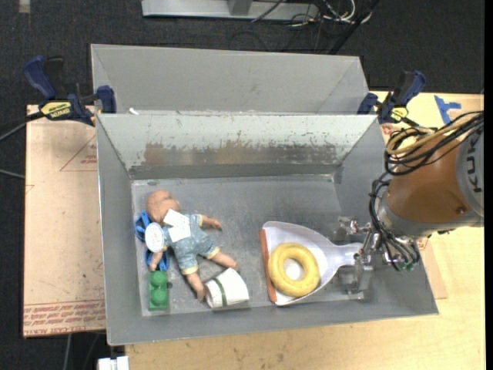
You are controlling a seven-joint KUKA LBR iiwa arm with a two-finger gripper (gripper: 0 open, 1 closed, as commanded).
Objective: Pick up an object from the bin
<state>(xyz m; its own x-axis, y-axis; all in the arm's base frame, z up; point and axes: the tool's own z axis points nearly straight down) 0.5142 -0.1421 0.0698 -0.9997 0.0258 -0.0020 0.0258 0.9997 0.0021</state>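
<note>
My gripper (358, 268) hangs low at the right side of the bin, close to the right wall. It is at the handle end of a white scoop (286, 233) with an orange left edge, which lies in the front middle of the bin. A yellow ring (293, 269) rests in the scoop's bowl, just left of the gripper. Whether the gripper touches the handle cannot be made out.
At the front left lies a baby doll (186, 239) in pale blue clothes, face down over a blue thing (142, 228). A green toy (159, 291) and a white roll with a green band (228, 291) lie beside its legs. The arm's orange cover and cables reach in from the right.
</note>
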